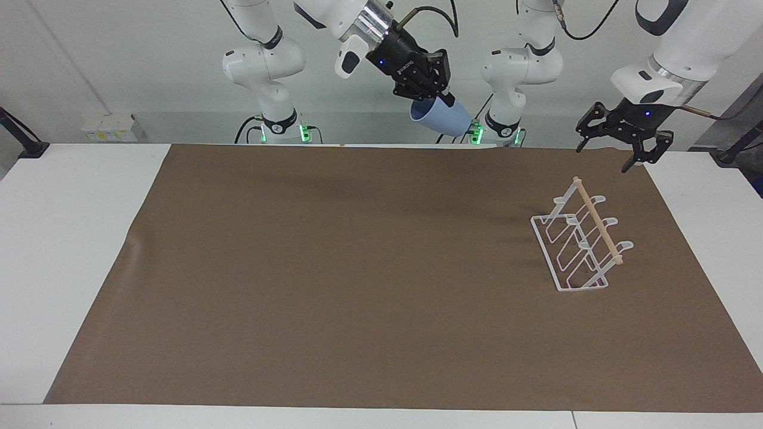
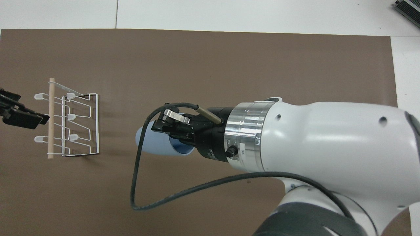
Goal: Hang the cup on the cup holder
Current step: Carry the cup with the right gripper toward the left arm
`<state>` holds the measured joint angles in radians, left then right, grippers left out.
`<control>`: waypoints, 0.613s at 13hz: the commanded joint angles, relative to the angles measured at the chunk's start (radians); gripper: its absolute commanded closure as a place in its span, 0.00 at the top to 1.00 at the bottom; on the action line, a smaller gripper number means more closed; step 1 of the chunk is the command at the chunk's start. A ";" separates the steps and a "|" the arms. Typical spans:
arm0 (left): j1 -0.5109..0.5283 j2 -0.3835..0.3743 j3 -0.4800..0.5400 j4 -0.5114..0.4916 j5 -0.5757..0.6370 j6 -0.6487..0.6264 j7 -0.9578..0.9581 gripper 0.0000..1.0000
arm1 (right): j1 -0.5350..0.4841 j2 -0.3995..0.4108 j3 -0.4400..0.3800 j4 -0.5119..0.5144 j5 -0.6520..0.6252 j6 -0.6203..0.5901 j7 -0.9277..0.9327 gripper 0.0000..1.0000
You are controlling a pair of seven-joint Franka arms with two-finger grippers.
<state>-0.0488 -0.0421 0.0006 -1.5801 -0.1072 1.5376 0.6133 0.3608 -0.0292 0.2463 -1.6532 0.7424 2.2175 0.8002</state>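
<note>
White table [image 1: 71, 250], brown mat [image 1: 357, 286], pale wall [image 1: 119, 65].

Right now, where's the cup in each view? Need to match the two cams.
Facing view: the cup is at top centre, tilted, held up in the air in the right gripper.
Overhead view: the cup is left of centre, partly covered by the right gripper.
Shared landmark: the cup holder, on the brown mat toward the left arm's end.
</note>
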 commanded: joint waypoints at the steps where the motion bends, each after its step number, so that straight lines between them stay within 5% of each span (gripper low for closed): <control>1: -0.045 -0.032 0.006 -0.038 -0.017 0.007 0.124 1.00 | 0.032 -0.003 0.001 -0.011 0.029 0.074 0.103 0.00; 8: -0.056 -0.033 -0.017 -0.034 -0.133 -0.063 0.505 1.00 | 0.058 0.025 0.002 -0.020 0.029 0.162 0.336 0.00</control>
<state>-0.1006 -0.0436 -0.0191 -1.5834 -0.1955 1.4949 1.0307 0.4112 -0.0106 0.2475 -1.6615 0.7435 2.3374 1.0909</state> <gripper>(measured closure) 0.000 0.934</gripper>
